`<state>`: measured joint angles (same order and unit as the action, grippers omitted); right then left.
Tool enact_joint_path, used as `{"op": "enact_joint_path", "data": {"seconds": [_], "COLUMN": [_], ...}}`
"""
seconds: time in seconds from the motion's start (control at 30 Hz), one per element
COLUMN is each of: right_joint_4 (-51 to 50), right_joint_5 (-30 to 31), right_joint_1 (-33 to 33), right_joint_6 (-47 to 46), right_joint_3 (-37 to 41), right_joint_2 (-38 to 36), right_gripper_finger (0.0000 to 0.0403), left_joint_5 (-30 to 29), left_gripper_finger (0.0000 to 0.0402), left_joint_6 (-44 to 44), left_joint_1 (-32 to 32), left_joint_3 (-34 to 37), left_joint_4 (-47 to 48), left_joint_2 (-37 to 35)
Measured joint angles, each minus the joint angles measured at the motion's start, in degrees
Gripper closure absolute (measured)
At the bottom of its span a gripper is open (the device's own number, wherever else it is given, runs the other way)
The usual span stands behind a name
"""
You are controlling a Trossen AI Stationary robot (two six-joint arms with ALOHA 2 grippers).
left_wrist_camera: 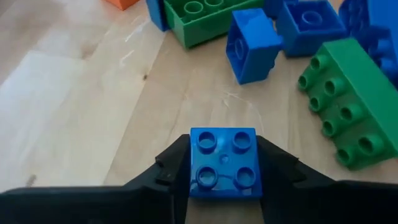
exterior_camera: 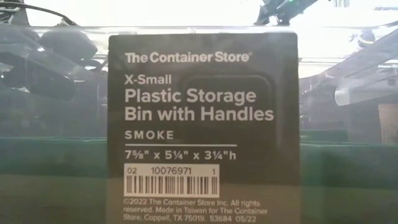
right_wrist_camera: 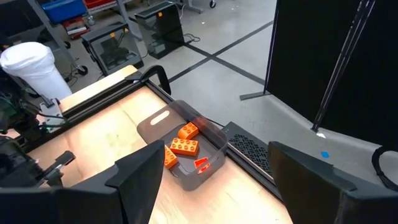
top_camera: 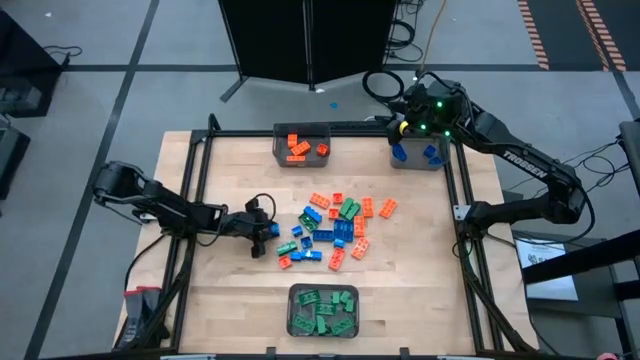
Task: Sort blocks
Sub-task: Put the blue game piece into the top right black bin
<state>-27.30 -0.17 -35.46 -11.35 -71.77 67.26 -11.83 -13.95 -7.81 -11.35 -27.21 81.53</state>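
Orange, green and blue studded blocks (top_camera: 333, 228) lie in a loose pile at the table's middle. My left gripper (top_camera: 264, 233) is at the pile's left edge, shut on a small blue four-stud block (left_wrist_camera: 224, 163). My right gripper (right_wrist_camera: 216, 149) is open and holds nothing. It hangs at the far right (top_camera: 420, 118), over the grey bin with blue blocks (top_camera: 418, 152). The orange blocks' bin (top_camera: 301, 147) stands at the far edge. The green blocks' bin (top_camera: 323, 310) stands at the near edge. My left gripper pinches the small blue block by two opposite side walls (left_wrist_camera: 194, 168), one finger (left_wrist_camera: 174, 171) on each side. The studs face the wrist camera. The fingers come in low from the table's left. Whether the block is clear of the table does not show.
The low view is filled by the label on the near bin's wall (exterior_camera: 202, 124). A black frame (top_camera: 205, 150) runs along the table's left, far and right edges. Bare wood lies left of the pile and at the near corners. A long green block (left_wrist_camera: 348, 106) lies just past the held one.
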Motion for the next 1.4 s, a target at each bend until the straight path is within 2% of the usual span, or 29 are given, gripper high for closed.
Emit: {"op": "enact_joint_path", "data": {"seconds": [0.17, 0.33, 0.43, 0.53, 0.73, 0.9, 1.1, 1.23, 1.4], "right_joint_4": [-0.01, 0.74, 3.55, 7.31, 17.85, 26.35, 35.76, 40.63, 44.62], "right_joint_5": [-0.17, -3.89, -6.95, -7.51, -6.75, -0.03, 9.18, 9.66, 9.49], "right_joint_1": [1.09, 4.97, 8.17, 12.04, 19.93, 26.64, 33.02, 35.1, 36.31], "right_joint_6": [2.31, 10.34, 14.53, 18.27, 25.34, 34.21, 52.19, 60.91, 63.34], "right_joint_3": [0.0, 0.02, 0.02, 0.02, 0.02, 0.02, 0.02, 0.02, 0.02], "right_joint_2": [0.0, 0.0, -0.02, -0.02, 1.98, 5.82, 9.11, 10.3, 11.75], "right_gripper_finger": [0.0124, 0.0124, 0.0124, 0.0124, 0.0124, 0.0124, 0.0124, 0.0124, 0.0124], "left_joint_5": [1.32, -1.48, -3.92, -7.77, -8.85, -7.95, -7.79, -7.77, -7.78], "left_gripper_finger": [0.0276, 0.0276, 0.0276, 0.0276, 0.0276, 0.0276, 0.0276, 0.0276, 0.0276], "left_joint_6": [-12.26, -18.18, -18.48, -16.26, -10.96, -11.48, -15.72, -18.78, -18.77], "left_joint_1": [-0.09, -0.09, -0.08, 0.22, 2.8, 3.78, 3.72, 3.72, 3.72], "left_joint_3": [-1.53, -7.65, -12.52, -17.49, -28.02, -35.33, -40.31, -40.96, -41.0], "left_joint_4": [-0.74, -1.6, -2.11, -2.09, -2.21, -2.14, -2.43, -5.74, -8.55], "left_joint_2": [-2.65, -8.77, -12.25, -14.77, -16.1, -14.65, -14.53, -14.53, -14.55]}}
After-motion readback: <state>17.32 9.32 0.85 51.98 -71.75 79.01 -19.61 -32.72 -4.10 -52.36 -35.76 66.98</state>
